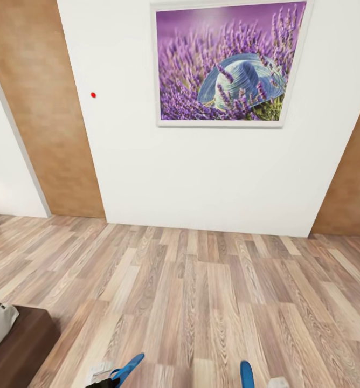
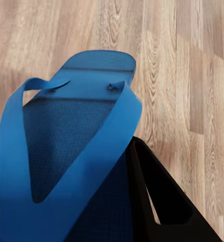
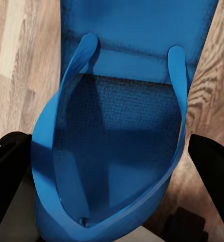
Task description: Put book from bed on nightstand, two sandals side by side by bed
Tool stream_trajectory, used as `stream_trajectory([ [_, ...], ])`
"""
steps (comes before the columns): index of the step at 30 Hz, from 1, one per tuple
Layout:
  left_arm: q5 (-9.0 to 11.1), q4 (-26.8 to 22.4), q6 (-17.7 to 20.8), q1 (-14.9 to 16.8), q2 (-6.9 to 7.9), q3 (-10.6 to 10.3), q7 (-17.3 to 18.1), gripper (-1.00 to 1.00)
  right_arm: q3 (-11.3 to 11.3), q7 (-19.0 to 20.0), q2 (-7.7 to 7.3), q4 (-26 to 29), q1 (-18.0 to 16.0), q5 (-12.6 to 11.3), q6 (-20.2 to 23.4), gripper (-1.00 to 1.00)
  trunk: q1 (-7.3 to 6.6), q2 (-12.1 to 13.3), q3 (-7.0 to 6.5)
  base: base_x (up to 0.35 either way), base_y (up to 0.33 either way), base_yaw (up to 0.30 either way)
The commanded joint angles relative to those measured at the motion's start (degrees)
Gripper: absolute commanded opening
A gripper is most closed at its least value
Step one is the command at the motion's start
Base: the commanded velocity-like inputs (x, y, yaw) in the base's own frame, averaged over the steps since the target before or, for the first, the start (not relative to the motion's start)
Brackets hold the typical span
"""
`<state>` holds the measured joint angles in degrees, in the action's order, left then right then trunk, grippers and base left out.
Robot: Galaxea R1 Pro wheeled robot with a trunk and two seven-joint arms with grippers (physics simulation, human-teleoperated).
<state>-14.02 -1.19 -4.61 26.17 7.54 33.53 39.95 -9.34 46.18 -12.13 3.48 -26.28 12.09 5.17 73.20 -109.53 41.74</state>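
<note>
Head view: sandal-placing step; blue left sandal (image 1: 127,369) and right sandal (image 1: 247,374) carried above plank floor (image 1: 201,291), bed (image 1: 15,345) corner nearby. Left wrist view: left claw (image 2: 91,222) closed on its matte, thong-strapped sandal. Right wrist view: right claw (image 3: 112,171) likewise clamps its sandal. Next: lower both beside the bed, parallel.

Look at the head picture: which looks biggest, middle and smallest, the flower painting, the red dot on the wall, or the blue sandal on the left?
1. The flower painting looks biggest by far.
2. The blue sandal on the left, partly cut off and nearer the camera.
3. The red dot, tiny.
</note>
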Motion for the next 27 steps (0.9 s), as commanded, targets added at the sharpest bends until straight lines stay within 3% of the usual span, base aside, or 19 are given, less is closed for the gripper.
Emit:
stream_trajectory([
  [1, -0.69, 0.05, -0.58, 0.03, 0.02, 0.40, 0.04, -1.00, -0.59, 0.26, 0.00, 0.12, 0.00, 0.31, 0.54, -1.00, 0.03, -0.02, 0.05, 0.324, 0.000, 0.000],
  [27, -0.66, 0.05, -0.63, 0.07, 0.02, 0.40, 0.05, -1.00, -0.59, 0.25, 0.00, 0.12, -0.01, 0.31, 0.54, -1.00, 0.03, -0.02, 0.05, 0.296, -0.102, 0.000],
])
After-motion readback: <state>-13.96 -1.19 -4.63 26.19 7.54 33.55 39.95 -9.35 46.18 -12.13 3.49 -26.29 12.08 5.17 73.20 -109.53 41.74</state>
